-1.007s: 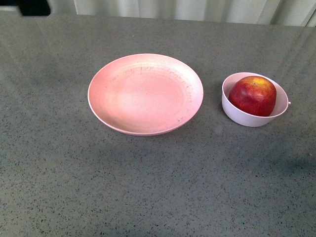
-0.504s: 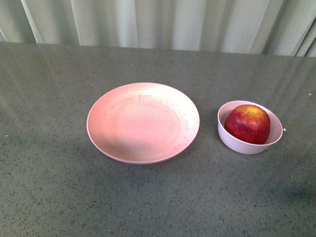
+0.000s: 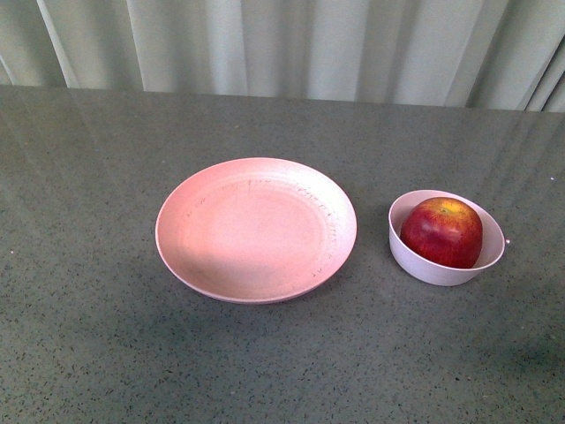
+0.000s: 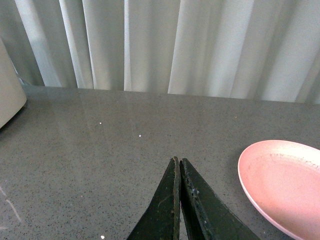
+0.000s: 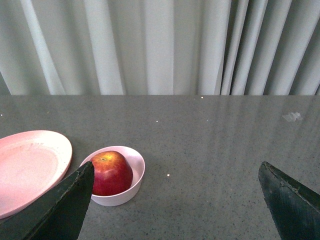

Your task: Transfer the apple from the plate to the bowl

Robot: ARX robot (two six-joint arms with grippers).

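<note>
Item 1, apple [image 3: 442, 231]: dark red with a yellow-orange patch near the stem, seated inside the bowl, right of centre in the front view. Also visible lower left of centre in the right wrist view.

Item 2, bowl [image 3: 429, 265]: small, deep, pale pinkish-white, just beside the plate but apart from it.

Item 3, plate [image 3: 256, 230]: wide, shallow, pink, faint dark specks near the rim; holds nothing. Centre of the front view.

Item 4, left gripper [image 4: 179, 165]: dark fingers pressed together, nothing between them, over bare grey tabletop [image 3: 88, 336].

Item 5, right gripper [image 5: 175, 175]: fingers spread wide at the lower corners of its view, holding nothing, well back from the bowl.

Task status: judged complete; apple out of plate and in bowl, nothing left but retreat.

Markings: no brand, label or writing legible on any item.
</note>
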